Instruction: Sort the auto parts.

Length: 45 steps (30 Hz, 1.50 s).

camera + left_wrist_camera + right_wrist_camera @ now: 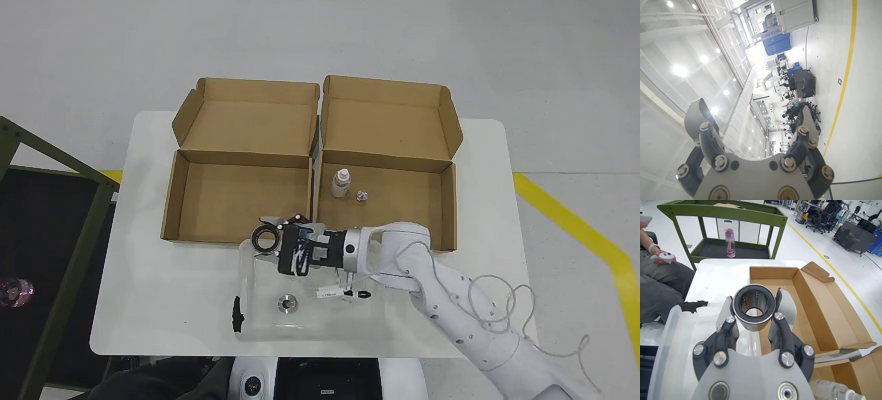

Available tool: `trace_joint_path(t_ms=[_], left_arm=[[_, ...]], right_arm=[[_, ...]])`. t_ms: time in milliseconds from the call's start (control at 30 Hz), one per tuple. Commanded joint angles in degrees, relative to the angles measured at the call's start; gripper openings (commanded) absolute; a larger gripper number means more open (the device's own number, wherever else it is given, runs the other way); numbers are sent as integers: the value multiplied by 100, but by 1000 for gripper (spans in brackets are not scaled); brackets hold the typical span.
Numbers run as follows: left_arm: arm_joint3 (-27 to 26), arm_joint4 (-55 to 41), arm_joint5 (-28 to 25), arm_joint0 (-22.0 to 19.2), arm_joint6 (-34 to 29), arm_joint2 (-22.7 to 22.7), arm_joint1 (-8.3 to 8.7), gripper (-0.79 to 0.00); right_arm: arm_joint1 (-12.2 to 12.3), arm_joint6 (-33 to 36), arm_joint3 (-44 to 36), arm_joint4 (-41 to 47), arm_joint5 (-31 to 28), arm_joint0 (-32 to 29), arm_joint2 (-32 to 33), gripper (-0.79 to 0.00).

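Two open cardboard boxes sit side by side on the white tabletop (150,300), lids folded back away from the robot, with a clear plastic bin (262,285) lying just nearer than them. The right pincer (754,298) is clamped on a linear bearing (754,307), a steel cylinder with black end rings, gripped by its sides between both fingers, its open bore facing up and rows of small balls visible inside. It hangs over the line where the bin's far rim meets the near wall of the left box (230,200), whose brown floor shows from wall to wall. The right box (410,205) holds a small white bottle (342,182) and a tiny part (363,194) close to its left wall. In the bin lies a round metal part (288,303), and a black scrap (237,313) clings to the bin's left rim. A broad strip of tabletop runs left of the bin, ending beside a green cart (725,211). The left pincer (751,111) points up at the hall ceiling, fingers spread wide
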Motion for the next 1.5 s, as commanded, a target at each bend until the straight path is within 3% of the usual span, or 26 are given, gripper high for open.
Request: trace_joint_path(t_ms=[0,767,1467], left_arm=[[0,0,0,0,0,0,0,0],[0,0,0,0,0,0,0,0],[0,0,0,0,0,0,0,0]], right_arm=[[-17,-28,65,15,59,67,19,-785],[-482,-119,1742,52,883,1230,-402,-785],[-968,119,3211,-199,1078,1933,-950,-776]])
